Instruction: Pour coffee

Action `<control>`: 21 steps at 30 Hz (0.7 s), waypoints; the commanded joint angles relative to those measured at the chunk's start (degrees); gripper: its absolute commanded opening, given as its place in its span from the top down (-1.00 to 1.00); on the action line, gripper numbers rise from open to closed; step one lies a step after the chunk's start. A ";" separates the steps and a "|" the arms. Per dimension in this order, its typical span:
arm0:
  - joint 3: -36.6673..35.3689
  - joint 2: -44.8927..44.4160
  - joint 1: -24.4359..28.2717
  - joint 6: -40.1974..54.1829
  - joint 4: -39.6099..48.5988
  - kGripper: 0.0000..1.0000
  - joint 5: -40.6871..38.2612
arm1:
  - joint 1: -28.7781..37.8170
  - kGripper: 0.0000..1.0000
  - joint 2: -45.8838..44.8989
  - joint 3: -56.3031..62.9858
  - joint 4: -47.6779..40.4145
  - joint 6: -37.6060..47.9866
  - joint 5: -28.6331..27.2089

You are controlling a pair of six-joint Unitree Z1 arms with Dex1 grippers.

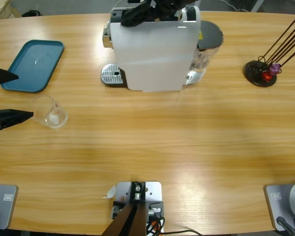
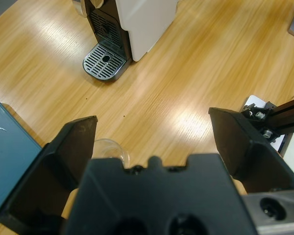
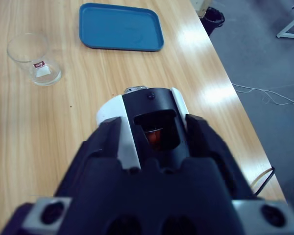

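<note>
Wooden counter is seen from above, carrying one white coffee machine, one empty glass, one blue tray and one capsule stand. Left hand is spread apart beside the glass. Right hand is closed on the machine's top. No coffee is visible.

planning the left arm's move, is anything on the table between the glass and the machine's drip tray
Nothing visible does. The glass sits right at the open left gripper, and only bare wooden table lies between it and the drip tray. The blue tray sits off to the side of that path.
</note>
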 commanded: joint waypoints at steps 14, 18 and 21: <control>0.99 0.38 0.71 -1.16 3.55 -0.99 9.84 | 14.57 -1.00 -8.81 -5.83 14.67 37.37 -14.36; 2.56 -0.06 1.17 -1.66 4.89 -0.99 11.79 | 19.23 -1.00 -13.56 -2.24 18.87 38.04 -24.48; 6.71 1.73 1.17 -1.57 0.25 -0.99 11.84 | 22.67 -1.00 -18.99 2.61 19.56 37.95 -31.86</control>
